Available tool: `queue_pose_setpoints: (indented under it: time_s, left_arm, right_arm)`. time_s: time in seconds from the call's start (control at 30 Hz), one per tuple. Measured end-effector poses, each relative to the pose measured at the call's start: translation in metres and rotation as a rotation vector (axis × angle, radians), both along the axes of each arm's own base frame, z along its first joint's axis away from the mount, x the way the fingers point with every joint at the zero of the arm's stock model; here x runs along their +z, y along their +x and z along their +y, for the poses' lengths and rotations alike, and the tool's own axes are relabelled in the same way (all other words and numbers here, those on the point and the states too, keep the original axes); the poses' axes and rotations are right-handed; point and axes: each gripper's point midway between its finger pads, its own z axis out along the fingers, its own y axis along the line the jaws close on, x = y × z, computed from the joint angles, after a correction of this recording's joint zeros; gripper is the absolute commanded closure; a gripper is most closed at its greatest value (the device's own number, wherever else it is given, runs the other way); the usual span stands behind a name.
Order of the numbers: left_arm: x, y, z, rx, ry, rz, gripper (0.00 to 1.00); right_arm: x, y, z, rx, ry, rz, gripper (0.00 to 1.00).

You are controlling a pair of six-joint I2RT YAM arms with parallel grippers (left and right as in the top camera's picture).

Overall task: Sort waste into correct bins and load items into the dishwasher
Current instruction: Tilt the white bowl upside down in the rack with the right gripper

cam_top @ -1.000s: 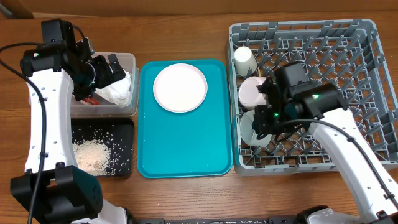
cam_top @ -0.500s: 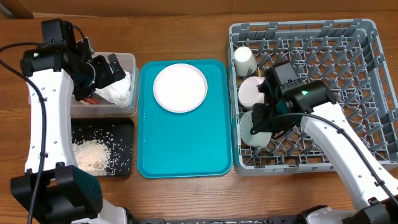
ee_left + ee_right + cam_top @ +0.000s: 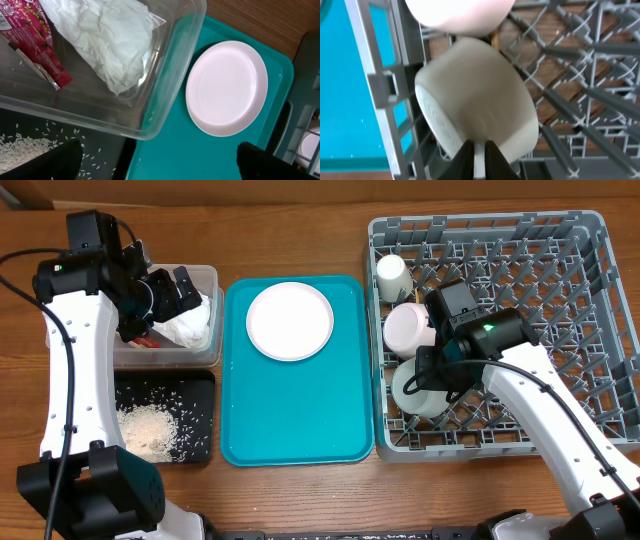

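My right gripper (image 3: 432, 380) is shut on the rim of the white-grey bowl (image 3: 415, 390) (image 3: 480, 115), holding it tilted in the grey dish rack (image 3: 600, 240) at its front left. The pinkish bowl (image 3: 405, 328) (image 3: 460, 12) lies just behind it and the white cup (image 3: 392, 276) stands further back. My left gripper (image 3: 160, 162) is open and empty above the clear tub (image 3: 205, 275) (image 3: 172, 75), which holds the white napkin (image 3: 190, 325) (image 3: 110, 37) and the red wrapper (image 3: 35, 35). Rice (image 3: 150, 430) lies in the black tray (image 3: 200, 385). The pink plate (image 3: 290, 320) (image 3: 227, 87) sits on the teal tray. Chopsticks are mostly hidden.
The large teal tray (image 3: 300, 410) lies between the bins and the rack. The rack's upright pegs (image 3: 580, 80) crowd round the bowls. Bare wooden table shows behind the tray.
My right gripper has shifted slightly and turned the white-grey bowl, which now shows more of its face; the pinkish bowl has tipped a little. The left arm has not moved.
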Motion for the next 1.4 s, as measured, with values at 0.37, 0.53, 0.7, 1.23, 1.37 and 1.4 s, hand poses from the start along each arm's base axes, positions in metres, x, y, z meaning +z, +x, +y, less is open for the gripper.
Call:
queue_pose_setpoints:
  time_s: [0.37, 0.53, 0.7, 1.23, 1.37, 1.4]
  left_arm:
    - [0.0, 0.0, 0.0, 0.0, 0.0, 0.0, 0.0]
    - [0.0, 0.0, 0.0, 0.0, 0.0, 0.0, 0.0]
    - [0.0, 0.0, 0.0, 0.0, 0.0, 0.0, 0.0]
    - [0.0, 0.0, 0.0, 0.0, 0.0, 0.0, 0.0]
    - [0.0, 0.0, 0.0, 0.0, 0.0, 0.0, 0.0]
    - [0.0, 0.0, 0.0, 0.0, 0.0, 0.0, 0.0]
  right_arm:
    - [0.004, 0.027, 0.009, -0.012, 0.034, -0.103, 0.79]
    - [0.004, 0.027, 0.009, -0.011, 0.037, -0.104, 0.79]
    - [0.004, 0.022, 0.023, 0.008, 0.113, -0.076, 0.79]
    - [0.0, -0.014, 0.032, 0.022, 0.182, 0.088, 0.79]
    - [-0.001, -0.01, 0.024, 0.015, 0.138, 0.066, 0.76]
    - [-0.001, -0.009, 0.023, 0.013, 0.129, 0.061, 0.76]
